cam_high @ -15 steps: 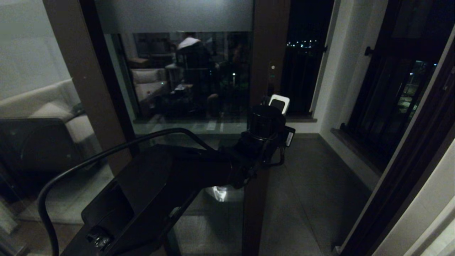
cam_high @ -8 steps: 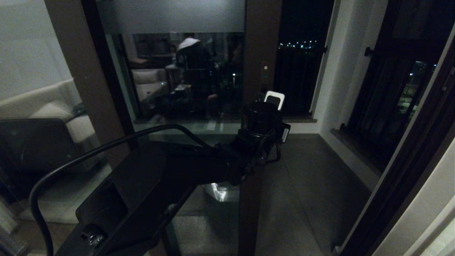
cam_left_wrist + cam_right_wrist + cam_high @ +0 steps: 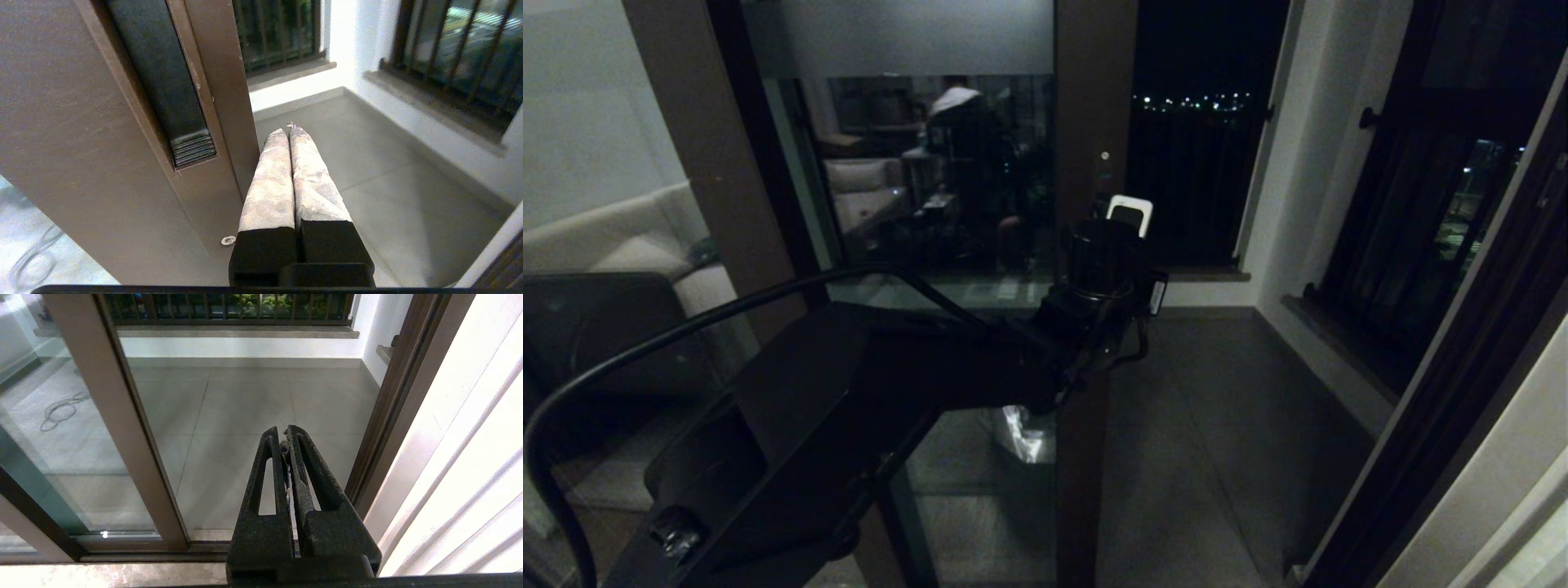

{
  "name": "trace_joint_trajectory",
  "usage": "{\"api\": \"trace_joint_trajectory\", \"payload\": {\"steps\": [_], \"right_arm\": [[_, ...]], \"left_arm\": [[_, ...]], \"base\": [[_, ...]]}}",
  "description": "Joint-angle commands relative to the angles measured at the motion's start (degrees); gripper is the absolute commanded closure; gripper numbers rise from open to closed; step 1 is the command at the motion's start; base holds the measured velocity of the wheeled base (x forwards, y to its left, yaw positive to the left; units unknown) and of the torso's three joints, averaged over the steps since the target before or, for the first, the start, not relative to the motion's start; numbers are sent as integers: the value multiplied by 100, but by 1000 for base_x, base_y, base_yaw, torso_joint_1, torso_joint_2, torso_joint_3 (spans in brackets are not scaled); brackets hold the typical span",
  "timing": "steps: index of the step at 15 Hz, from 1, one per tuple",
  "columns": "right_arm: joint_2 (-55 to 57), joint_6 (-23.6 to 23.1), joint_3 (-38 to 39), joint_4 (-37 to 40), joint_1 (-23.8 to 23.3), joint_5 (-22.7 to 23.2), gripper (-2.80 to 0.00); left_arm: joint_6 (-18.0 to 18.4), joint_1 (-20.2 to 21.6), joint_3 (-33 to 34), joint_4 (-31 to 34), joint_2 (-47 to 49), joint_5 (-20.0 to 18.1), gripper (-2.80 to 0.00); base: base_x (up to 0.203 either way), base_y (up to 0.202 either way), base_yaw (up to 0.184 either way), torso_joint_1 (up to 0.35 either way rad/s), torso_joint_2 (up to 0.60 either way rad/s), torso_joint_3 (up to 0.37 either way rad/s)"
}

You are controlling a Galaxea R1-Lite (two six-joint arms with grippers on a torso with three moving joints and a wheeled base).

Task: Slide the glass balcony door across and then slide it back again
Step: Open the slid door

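The left claw (image 3: 289,130), fingers pressed together, touches the edge of the brown-framed glass balcony door (image 3: 122,134); the right claw (image 3: 284,433) hangs closed.

A pale sofa (image 3: 645,245) shows at the left of the frame, a barred side window (image 3: 1429,212) at the right, and grey floor tiles (image 3: 1225,441) at the lower middle.

**Q:** Where does the glass balcony door (image 3: 947,204) stand?

**A:** Left of the open gap; its stile (image 3: 1090,106) lies behind the left arm (image 3: 890,392). A fixed panel (image 3: 605,204) lies further left, with a sofa (image 3: 645,253) seen through it.

**Q:** Where is the left gripper (image 3: 289,130)?

**A:** Just beside the stile's outer edge, fingers (image 3: 269,179) pressed together, right of the handle slot (image 3: 163,94).

**Q:** And the right side?

**A:** A barred side window (image 3: 1429,204) stands there; the balcony floor (image 3: 1241,425) lies between. The right gripper (image 3: 284,435) hangs before the doorway.
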Motion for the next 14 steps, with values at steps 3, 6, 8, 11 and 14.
{"api": "trace_joint_trajectory", "payload": {"steps": [3,6,8,11,14], "right_arm": [[9,-3,0,1,1,2,0],[9,-3,0,1,1,2,0],[9,-3,0,1,1,2,0],[9,-3,0,1,1,2,0],[9,-3,0,1,1,2,0]], "left_arm": [[4,136,456,-16,-510,28,0],[-19,213,671,-25,-651,37,0],[-39,304,727,-18,-720,55,0],[-40,421,939,-19,-901,55,0],[-40,472,1106,-25,-1060,55,0]], "base": [[0,0,0,0,0,0],[0,0,0,0,0,0],[0,0,0,0,0,0],[0,0,0,0,0,0],[0,0,0,0,0,0]]}}
